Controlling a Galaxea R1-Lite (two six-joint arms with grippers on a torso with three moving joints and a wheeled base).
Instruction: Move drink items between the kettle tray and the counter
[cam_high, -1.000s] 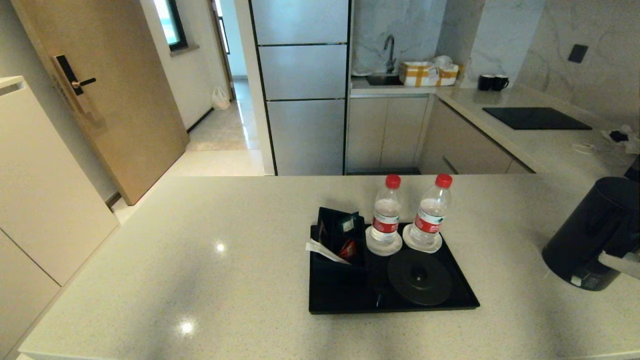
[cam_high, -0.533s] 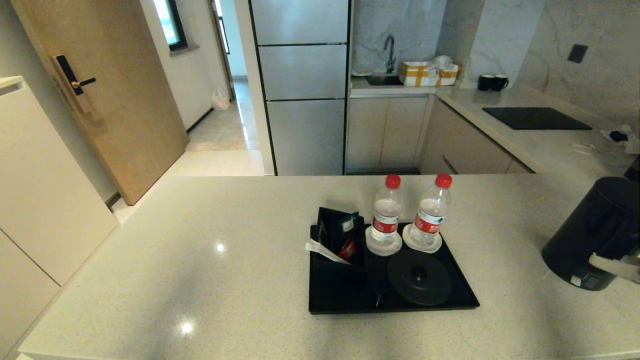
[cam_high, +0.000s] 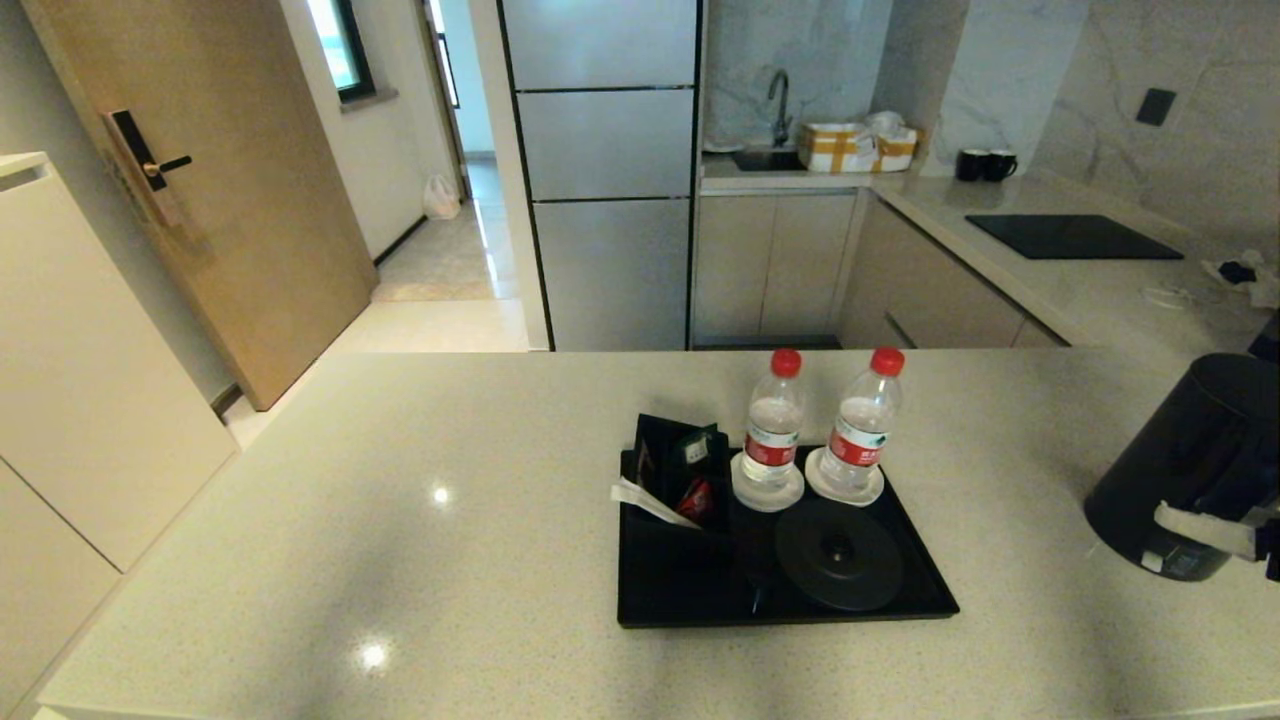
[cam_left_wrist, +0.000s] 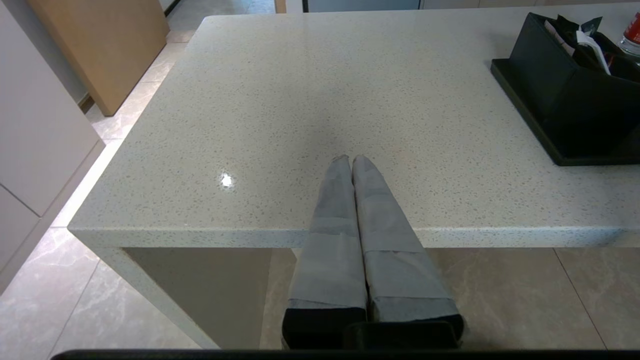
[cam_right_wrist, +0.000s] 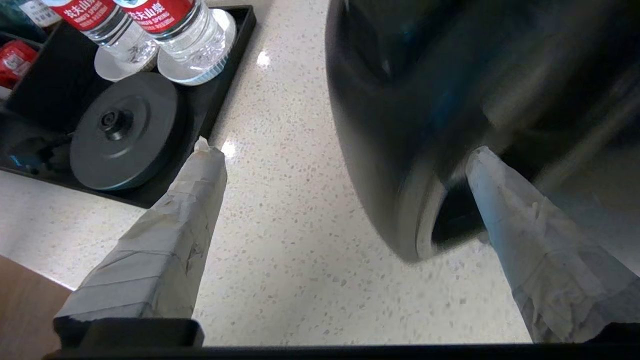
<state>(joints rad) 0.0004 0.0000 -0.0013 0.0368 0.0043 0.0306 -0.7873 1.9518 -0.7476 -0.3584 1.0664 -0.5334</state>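
Two small clear water bottles with red caps and red labels stand upright in our head view on white round coasters at the far edge of the flat black rectangular tray, with the round black kettle base bare at its near right corner and a black sachet box at its left side. The tall dark grey cylindrical kettle stands off the tray near the right edge of the beige speckled stone worktop. Our right jaws sit at its foot, only one taped finger showing. No label is legible to us from here.

From our left wrist view, the left jaws are clenched together, holding nothing, parked over the near edge of the worktop, well apart from the tray.

From our right wrist view, the right jaws are released wide, one finger pressed close to the kettle's base, the other out over bare worktop beside the tray. We judge the risk to be a sideways knock: any swing could nudge or tip the kettle toward the worktop's right edge, and a swing the other way could catch the tray rim or topple the light bottles. The bottle labels carry white Chinese characters above small lettering that seems to read "NONGFU SPRING".
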